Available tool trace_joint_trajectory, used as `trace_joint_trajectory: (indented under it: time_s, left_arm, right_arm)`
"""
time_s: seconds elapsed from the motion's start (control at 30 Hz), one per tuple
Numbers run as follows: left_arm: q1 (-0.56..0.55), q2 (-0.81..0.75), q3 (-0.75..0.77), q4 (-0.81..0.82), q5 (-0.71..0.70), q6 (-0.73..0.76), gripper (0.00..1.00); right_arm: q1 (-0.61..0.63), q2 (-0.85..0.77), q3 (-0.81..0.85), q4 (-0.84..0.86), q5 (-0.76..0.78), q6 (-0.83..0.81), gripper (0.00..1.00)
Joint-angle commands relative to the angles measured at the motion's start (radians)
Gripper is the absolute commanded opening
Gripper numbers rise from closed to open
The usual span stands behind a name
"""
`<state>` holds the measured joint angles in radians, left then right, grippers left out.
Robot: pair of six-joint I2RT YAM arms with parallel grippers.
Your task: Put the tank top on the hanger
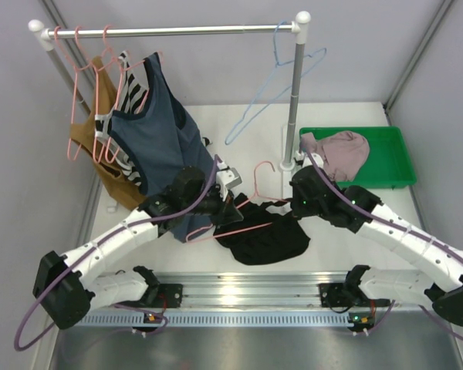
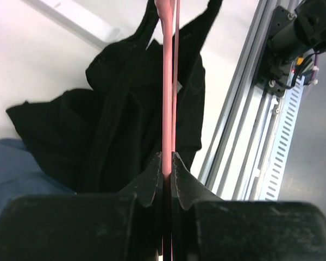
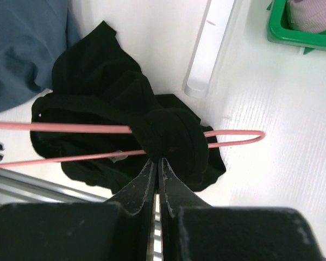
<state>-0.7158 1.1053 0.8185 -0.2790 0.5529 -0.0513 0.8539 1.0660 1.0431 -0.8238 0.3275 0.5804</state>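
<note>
Pink wire hanger (image 2: 168, 81) clamped in left hand (image 2: 167, 159), floppy black tank top (image 3: 98, 81) pinched in right hand (image 3: 158, 161)

The tank top (image 1: 264, 235) is plain black, and the wire hanger (image 2: 167, 81) running through it is salmon-pink. On the rail are a slate-blue tank top (image 1: 158, 139), a black-and-white striped garment (image 1: 131, 92), a mustard-brown garment (image 1: 92, 135), pink hangers (image 1: 81, 85) and a light-blue wire hanger (image 1: 251, 114). A mauve-pink garment (image 1: 336, 152) lies in a bright green tray (image 1: 393, 154). The worktop (image 1: 332, 239) is white. The arms (image 1: 116, 235) are white with black joints and purple cables (image 1: 19, 324).
</note>
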Motion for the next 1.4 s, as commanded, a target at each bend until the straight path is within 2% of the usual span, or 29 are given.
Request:
trace_joint_trajectory:
  time_s: [0.0,0.13,0.3,0.63,0.77,0.93,1.03,1.13,1.37]
  left_arm:
    - [-0.001,0.018,-0.005,0.217,0.056,-0.022,0.00]
    - [-0.001,0.031,-0.047,0.378,0.088,-0.062,0.00]
    - [-0.033,0.076,-0.058,0.465,0.110,-0.079,0.00]
    - [-0.108,0.172,-0.065,0.592,0.087,-0.087,0.00]
    - [-0.134,0.211,-0.081,0.636,0.065,-0.102,0.00]
    - [-0.137,0.249,-0.091,0.690,0.070,-0.127,0.00]
    - [-0.140,0.269,-0.078,0.693,0.077,-0.133,0.00]
    - [-0.143,0.278,-0.065,0.693,0.081,-0.136,0.00]
    - [-0.149,0.301,-0.036,0.663,0.088,-0.136,0.00]
  right_arm:
    - [0.046,-0.018,0.092,-0.073,0.065,0.025,0.00]
    - [0.089,-0.015,0.167,-0.133,0.117,0.050,0.00]
    - [0.126,-0.006,0.230,-0.205,0.156,0.068,0.00]
    - [0.132,-0.014,0.170,-0.186,0.182,0.085,0.02]
    - [0.132,-0.026,0.150,-0.186,0.200,0.090,0.12]
    - [0.132,-0.086,0.117,-0.152,0.200,0.058,0.38]
    - [0.132,-0.115,0.098,-0.097,0.176,0.015,0.45]
    - [0.134,-0.123,0.077,-0.019,0.156,-0.019,0.50]
    - [0.135,-0.077,0.051,0.103,0.131,-0.057,0.50]
